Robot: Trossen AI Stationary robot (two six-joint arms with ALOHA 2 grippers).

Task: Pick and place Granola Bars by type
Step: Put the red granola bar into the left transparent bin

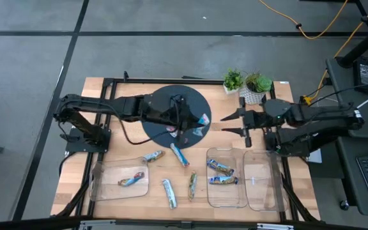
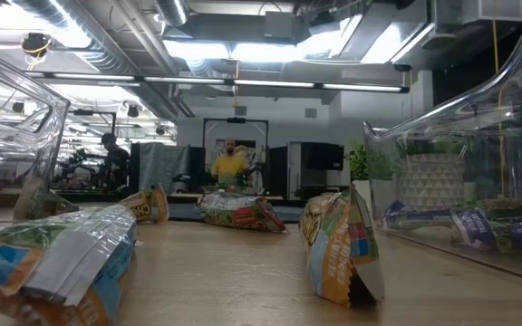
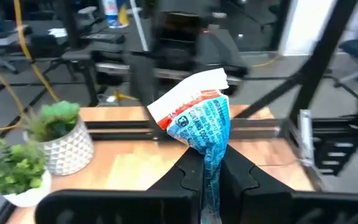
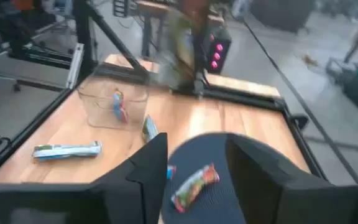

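Your left gripper [image 3: 211, 180] is clamped on a blue bar [image 3: 204, 121], held above the round black mat [image 1: 155, 102] to clear the table. Your right gripper [image 1: 225, 124] waits beside the mat, jaws spread wide and empty.

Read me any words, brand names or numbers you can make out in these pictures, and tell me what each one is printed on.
None reads with certainty.
Blue bar held in the left gripper: dark lettering on the wrapper, too blurred to read.
Bars lying on the table: print on the wrappers, too small and crumpled to read.
Bars in the clear tray: too small to read.
The right gripper hangs open over the table.
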